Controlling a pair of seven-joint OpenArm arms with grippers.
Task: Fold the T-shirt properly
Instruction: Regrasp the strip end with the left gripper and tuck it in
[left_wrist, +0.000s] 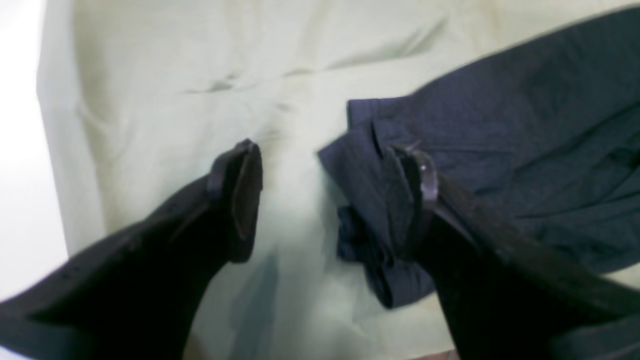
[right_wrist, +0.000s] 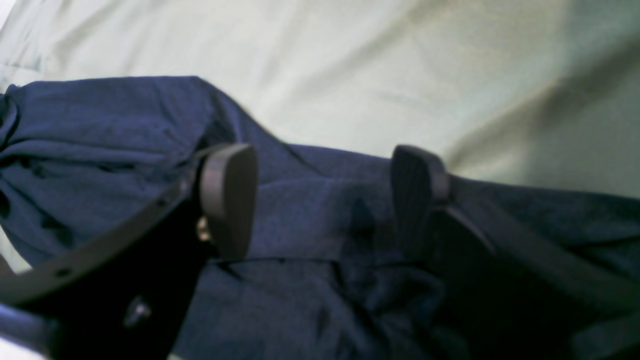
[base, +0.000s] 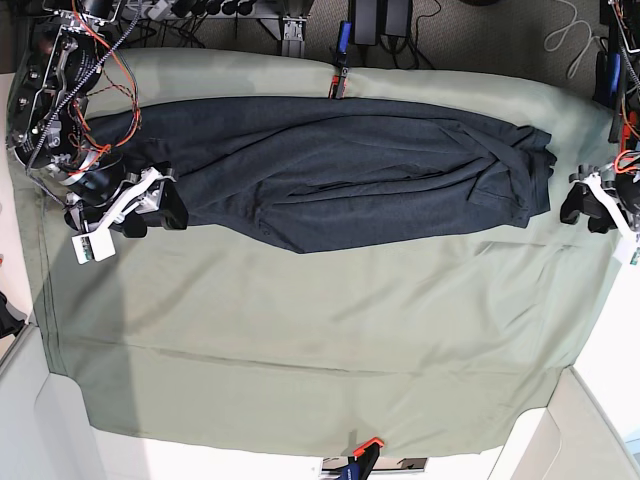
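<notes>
The T-shirt (base: 340, 170) is dark navy and lies bunched in a long band across the far half of the table. Its hem corner (left_wrist: 360, 165) shows in the left wrist view. My left gripper (left_wrist: 330, 195) is open at that corner, and its fingers (left_wrist: 415, 200) hover above the fabric edge without touching it. From the base camera this left gripper (base: 582, 205) sits just off the shirt's right end. My right gripper (right_wrist: 322, 200) is open over the shirt's other end (right_wrist: 100, 150), with fabric under both fingers. The base view puts this right gripper (base: 160, 208) at the shirt's left end.
A sage-green cloth sheet (base: 320, 340) covers the table under the shirt. Orange-and-black clamps hold it at the far edge (base: 340, 80) and the near edge (base: 362, 452). Cables and electronics (base: 400, 25) run along the back.
</notes>
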